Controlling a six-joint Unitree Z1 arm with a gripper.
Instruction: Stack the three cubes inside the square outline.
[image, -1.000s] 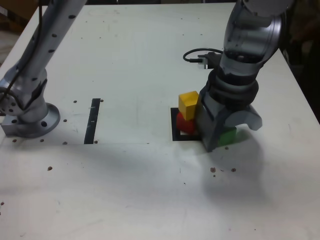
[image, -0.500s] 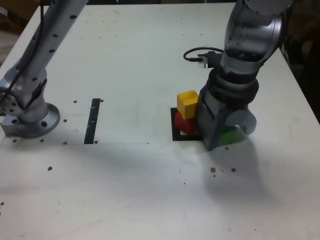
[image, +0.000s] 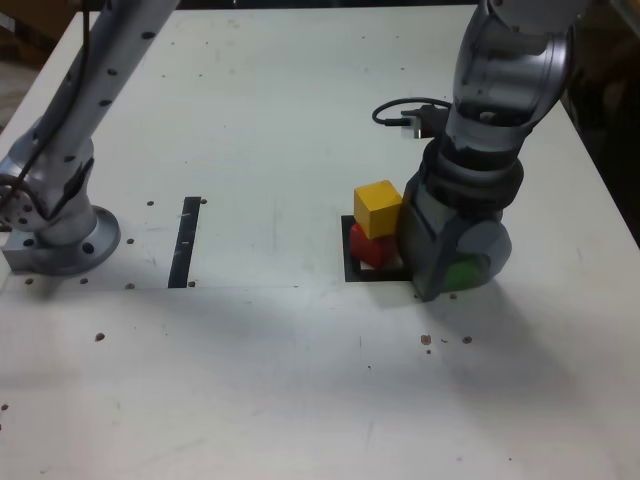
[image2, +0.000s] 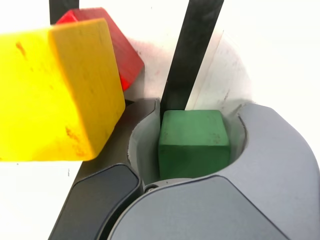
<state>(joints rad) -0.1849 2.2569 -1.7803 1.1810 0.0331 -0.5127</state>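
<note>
Jaws closed since earlier, gripper (image: 455, 268) clasping matte green cube (image2: 194, 142)

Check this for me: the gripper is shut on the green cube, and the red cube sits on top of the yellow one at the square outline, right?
Not quite. The yellow cube sits on top of the red cube, as the exterior view shows. The rest holds: the gripper is shut on the green cube, beside the square outline.

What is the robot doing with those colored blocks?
It is building a tower. The yellow block already sits on the red block inside the black square on the table. The claw is down beside that tower, on the exterior view's right, closed around the green block, which is the last one left to stack.
</note>
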